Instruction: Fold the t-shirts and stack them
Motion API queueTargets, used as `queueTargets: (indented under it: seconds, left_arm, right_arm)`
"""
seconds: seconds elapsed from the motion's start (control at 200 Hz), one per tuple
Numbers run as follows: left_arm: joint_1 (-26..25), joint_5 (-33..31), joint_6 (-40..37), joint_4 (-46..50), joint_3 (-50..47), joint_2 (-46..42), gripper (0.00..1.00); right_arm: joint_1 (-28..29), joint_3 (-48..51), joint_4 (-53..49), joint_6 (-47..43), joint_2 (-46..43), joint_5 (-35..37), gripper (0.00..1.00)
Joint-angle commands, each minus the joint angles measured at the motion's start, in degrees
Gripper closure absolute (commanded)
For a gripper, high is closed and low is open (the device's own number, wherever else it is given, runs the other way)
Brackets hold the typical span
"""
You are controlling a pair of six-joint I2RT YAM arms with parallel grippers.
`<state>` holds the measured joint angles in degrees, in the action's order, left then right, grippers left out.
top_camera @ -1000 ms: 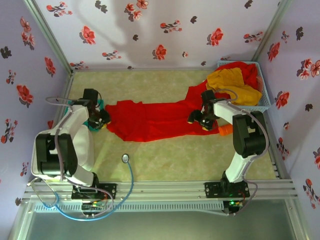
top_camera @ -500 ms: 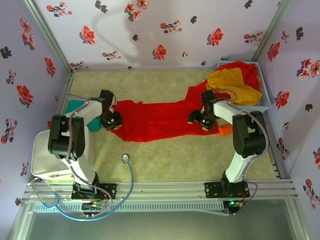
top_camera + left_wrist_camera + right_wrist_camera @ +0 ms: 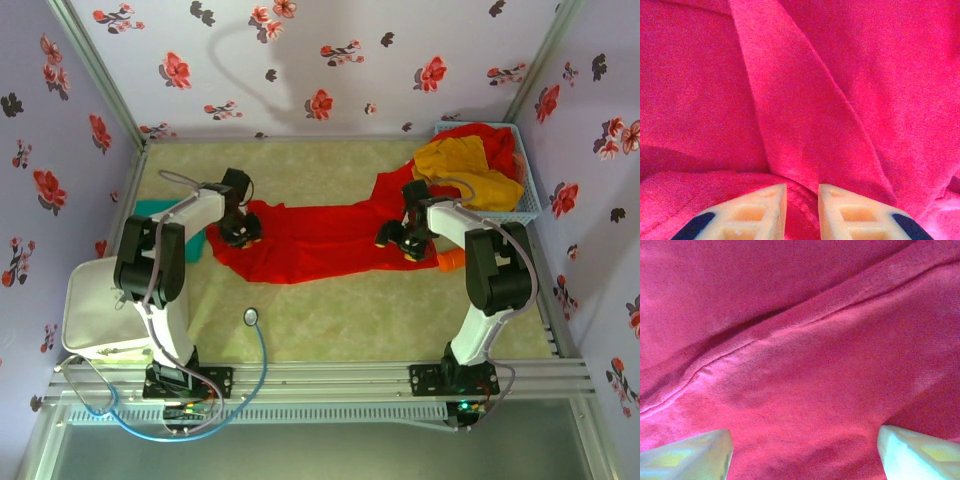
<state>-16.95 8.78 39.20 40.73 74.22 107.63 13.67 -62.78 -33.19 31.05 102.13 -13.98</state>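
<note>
Red shirt first: where do you have it? (desk)

I see the red t-shirt (image 3: 320, 235) spread across the middle of the table (image 3: 330, 320), running left to right. Its right end climbs toward the far right corner and into the pale blue mesh basket (image 3: 530, 200), where the mustard-yellow t-shirt (image 3: 465, 165) lies heaped on red cloth. A teal t-shirt (image 3: 152, 210) sits at the left, partly under my left arm. (operator)

And your grippers? (desk)

My left gripper (image 3: 240, 233) is down on the left end of the red t-shirt. On its wrist camera the fingers (image 3: 757, 210) are drawn almost together, with the red cloth lying beneath them and nothing pinched in the narrow gap. My right gripper (image 3: 405, 240) is down on the shirt's right part, by its near edge. Its fingers (image 3: 687, 455) are spread wide over red cloth with a seam running across it. (operator)

Anything else on the table? (desk)

I have a small orange object (image 3: 452, 260) just right of the right gripper, at the shirt's near edge. A blue cable (image 3: 250, 316) with a round end lies on the near side, apart from the cloth. (operator)
</note>
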Motion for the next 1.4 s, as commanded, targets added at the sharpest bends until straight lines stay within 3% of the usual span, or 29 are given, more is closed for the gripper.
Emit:
queueTargets:
  seconds: [0.0, 0.18, 0.855, 1.25, 1.395]
  left_arm:
    - [1.65, -3.34, -3.37, 3.98, 1.91, -1.71, 0.75]
    - [5.21, 0.09, -5.22, 5.02, 1.86, -1.79, 0.74]
    - [3.05, 2.91, -7.30, 8.64, 5.92, 6.39, 0.69]
    - [2.67, 2.04, -9.20, 10.58, 5.50, 4.49, 0.87]
    - [2.10, 0.91, -10.42, 11.55, 6.03, 5.85, 0.73]
  right_arm:
    - [0.53, 0.73, -0.71, -0.44, 1.40, -0.61, 0.23]
    - [0.48, 1.12, -0.06, -0.15, 1.88, -0.87, 0.23]
    - [0.52, 1.08, 0.49, -0.10, 3.69, 0.35, 0.23]
    - [0.48, 1.37, 0.67, 0.33, 3.70, 0.44, 0.23]
    - [0.63, 1.15, 0.84, 0.59, 4.03, 0.03, 0.23]
